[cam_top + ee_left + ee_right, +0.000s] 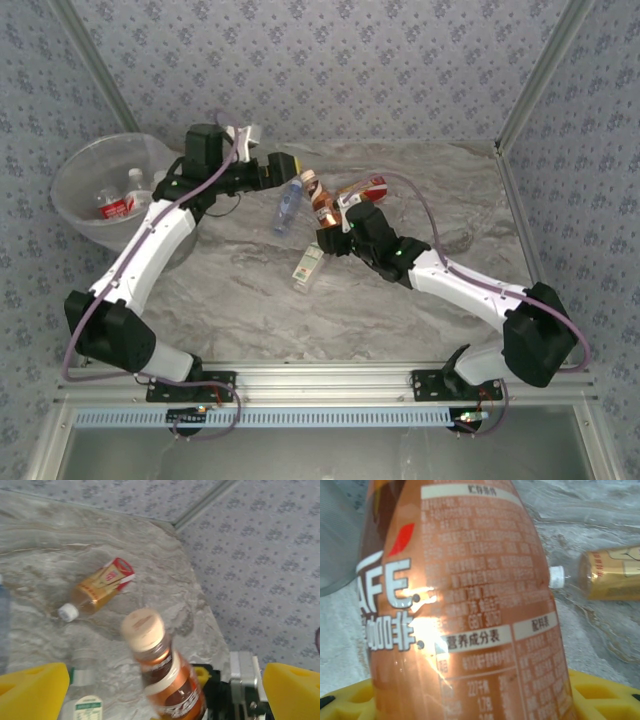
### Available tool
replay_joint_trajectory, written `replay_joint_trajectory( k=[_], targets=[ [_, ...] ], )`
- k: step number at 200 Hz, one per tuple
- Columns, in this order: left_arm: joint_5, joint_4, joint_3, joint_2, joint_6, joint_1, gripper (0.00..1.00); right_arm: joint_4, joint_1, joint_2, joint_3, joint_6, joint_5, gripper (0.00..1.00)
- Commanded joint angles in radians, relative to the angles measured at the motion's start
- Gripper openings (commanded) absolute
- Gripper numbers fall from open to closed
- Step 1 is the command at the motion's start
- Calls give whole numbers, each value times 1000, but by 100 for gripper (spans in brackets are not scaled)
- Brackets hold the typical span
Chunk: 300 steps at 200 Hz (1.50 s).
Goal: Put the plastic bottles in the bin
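Observation:
My right gripper [330, 232] is shut on a brown coffee bottle [318, 200] with a cream cap and holds it tilted above the table. In the right wrist view the bottle [470, 595] stands close up over the yellow pads [600, 695]. My left gripper [285, 165] is open. Its yellow fingers [30, 690] stand wide on either side of the bottle [162, 670] without touching it. A bluish bottle [288, 207], a white-green labelled bottle [308, 267] and an amber bottle [362, 190] with a red label lie on the table. The bin [75, 215] stands at the far left with two bottles [115, 205] inside.
The marble-patterned table [240, 290] has a metal frame post [530, 90] at the back right and patterned walls around it. The amber bottle [100, 587] lies toward the back of the table, just right of centre, its white cap [556, 576] toward the middle.

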Motion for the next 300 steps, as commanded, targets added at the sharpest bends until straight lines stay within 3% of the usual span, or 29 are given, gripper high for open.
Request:
replay_joint_trajectory(
  k=[1,57,87,133,203,224,256,300],
  targets=[
    [42,90,21,22,-42,-27,99,56,24,-16,46,-16,-26,48],
    [-83,96,11,56,-129,-50,95,177,67,-15,40,-15,-21,48],
    [-70,114,8,72,-157,-55,78,215,81,-6,44,-15,-6,48],
    [3,153,-5,75,-162,-55,66,226,90,23,73,-2,17,48],
    [16,136,-6,72,-135,-55,36,209,94,36,86,-3,28,50],
    [7,124,2,77,-135,-55,27,192,95,34,90,-9,14,55],
    [-11,96,16,77,-120,-55,0,166,93,20,92,-20,-28,68],
    [-71,67,20,52,-77,-55,0,127,91,-16,69,-56,-11,87]
  ],
)
